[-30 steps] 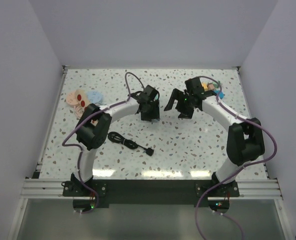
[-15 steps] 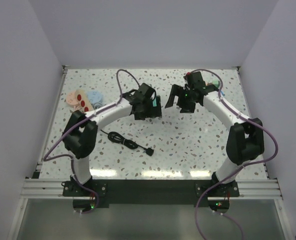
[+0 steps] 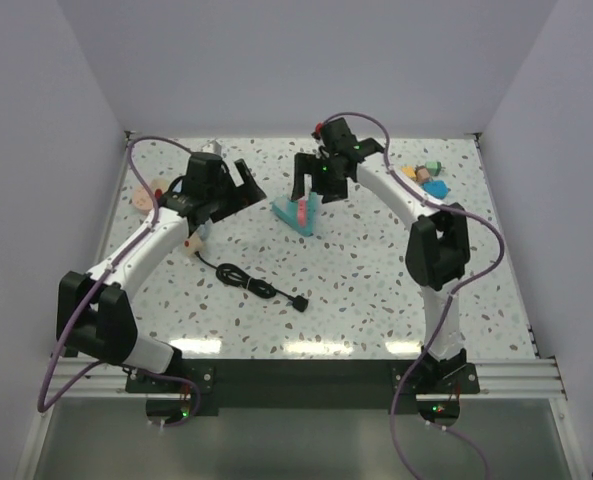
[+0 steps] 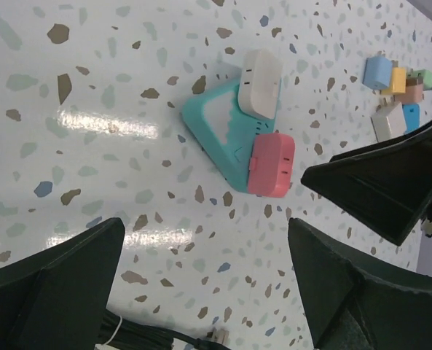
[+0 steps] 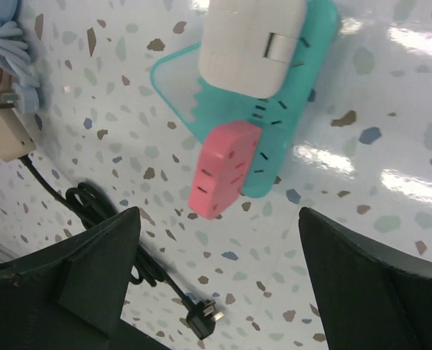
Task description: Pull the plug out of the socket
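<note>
**Wooden power strip lies at the left rear, both hands empty**

The teal triangular block is the socket; the oblong wooden power strip lies at the left rear of the surface, mostly hidden under our left arm in the overhead view. A thin black cable runs from its near end, coils, and finishes in a loose plug lying on the terrazzo. A pale blue-grey coiled lead lies just beside the strip. We cannot tell whether its plug is seated in a socket face.

Our left hand has its fingers wide apart and holds nothing. Our right hand is likewise spread and empty. Both hover over the teal triangular socket at mid-surface, well apart from the strip. It carries a white charger and a pink adapter.

We judge the step in hand to be the approach. To do it well, we should first keep a wrist view on the teal socket and pick a seated plug. Then we pin the teal socket flat with one hand and close the other on the plug's housing rather than its lead. The pull should go straight out along the pins, without rocking, so the light socket neither lifts nor skids.
</note>
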{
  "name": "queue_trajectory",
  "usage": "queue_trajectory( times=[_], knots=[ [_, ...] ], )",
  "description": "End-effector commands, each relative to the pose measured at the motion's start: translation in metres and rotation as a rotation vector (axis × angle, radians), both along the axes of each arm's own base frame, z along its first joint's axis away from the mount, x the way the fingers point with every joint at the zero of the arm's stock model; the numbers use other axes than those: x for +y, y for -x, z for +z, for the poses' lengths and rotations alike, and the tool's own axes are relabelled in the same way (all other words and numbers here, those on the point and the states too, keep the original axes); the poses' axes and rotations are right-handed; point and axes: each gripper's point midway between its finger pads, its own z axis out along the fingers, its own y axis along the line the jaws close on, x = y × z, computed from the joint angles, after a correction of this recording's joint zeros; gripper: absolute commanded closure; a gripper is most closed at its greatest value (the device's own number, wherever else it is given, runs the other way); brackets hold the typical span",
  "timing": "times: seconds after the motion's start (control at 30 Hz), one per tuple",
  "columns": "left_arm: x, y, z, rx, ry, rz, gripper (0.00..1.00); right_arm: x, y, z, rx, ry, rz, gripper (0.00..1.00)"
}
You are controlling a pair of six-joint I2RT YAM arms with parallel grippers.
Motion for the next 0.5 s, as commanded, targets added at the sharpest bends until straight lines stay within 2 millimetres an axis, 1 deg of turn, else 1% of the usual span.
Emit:
queue_trajectory(
  times=[0.0,0.03,0.07,0.1,0.13,0.17,0.2,0.27,0.3,0.37,0.4,0.47],
  knots=[
    [0.005,-0.006,0.001,-0.025,0.019,0.008,0.00,0.016,0.008,0.000,0.011,0.094,0.022,0.07],
    [0.005,-0.006,-0.002,-0.017,0.024,0.007,0.00,0.015,0.005,-0.015,0.028,0.143,-0.018,0.08],
    [0.004,-0.006,-0.005,-0.014,0.032,0.005,0.00,0.017,0.003,-0.013,0.021,0.158,-0.033,0.09],
    [0.003,-0.006,-0.009,-0.001,0.045,-0.001,0.00,0.011,0.003,-0.018,0.031,0.200,-0.064,0.11],
    [0.002,-0.006,-0.011,0.006,0.049,-0.004,0.00,0.012,0.004,-0.021,0.039,0.205,-0.067,0.13],
    [0.000,-0.006,-0.013,0.006,0.053,-0.009,0.00,0.011,0.004,-0.026,0.040,0.228,-0.076,0.18],
    [-0.002,-0.006,-0.016,0.010,0.059,-0.018,0.00,0.011,0.004,-0.031,0.046,0.235,-0.081,0.22],
    [-0.004,-0.008,-0.023,0.013,0.063,-0.023,0.00,0.007,0.005,-0.039,0.058,0.259,-0.093,0.25],
    [-0.005,-0.008,-0.024,0.013,0.064,-0.035,0.00,0.006,0.005,-0.041,0.059,0.264,-0.093,0.33],
    [-0.008,-0.011,-0.027,0.018,0.063,-0.046,0.00,0.005,0.009,-0.050,0.077,0.268,-0.085,0.41],
    [-0.009,-0.012,-0.031,0.026,0.059,-0.053,0.00,0.007,0.007,-0.051,0.070,0.262,-0.084,0.49],
    [-0.011,-0.015,-0.038,0.032,0.059,-0.060,0.00,0.011,0.005,-0.054,0.059,0.242,-0.076,0.60]
  ],
)
